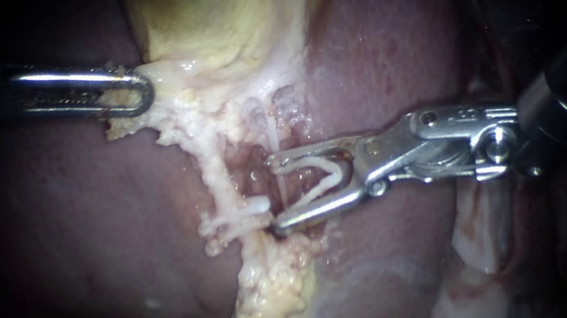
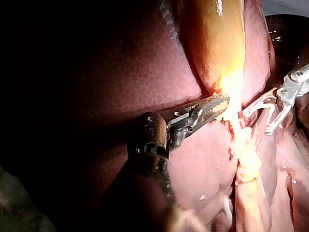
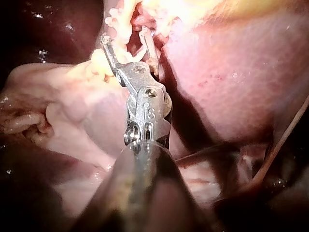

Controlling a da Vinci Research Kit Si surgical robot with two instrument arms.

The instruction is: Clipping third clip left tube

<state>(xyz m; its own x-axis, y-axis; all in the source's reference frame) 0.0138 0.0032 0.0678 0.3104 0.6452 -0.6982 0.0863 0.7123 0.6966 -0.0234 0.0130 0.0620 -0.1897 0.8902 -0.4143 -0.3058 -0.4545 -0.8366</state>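
Left instrument (image 1: 146, 96) pincer clamped on gallbladder (image 1: 216, 18) edge. Right instrument (image 1: 276, 192) pincer spread wide, gripping an open clip (image 1: 299, 164); tips just beside left tube (image 1: 220, 180), not around it. Risk: closing short, snagging the thin strand (image 1: 271, 130) instead.

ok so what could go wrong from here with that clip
The right instrument holds an open clip with its jaw tips just at a thin tube; closing now could catch only part of it. White clips already sit beside the lower jaw, so the new one might foul them. The left instrument pulls tissue taut, which might tear.
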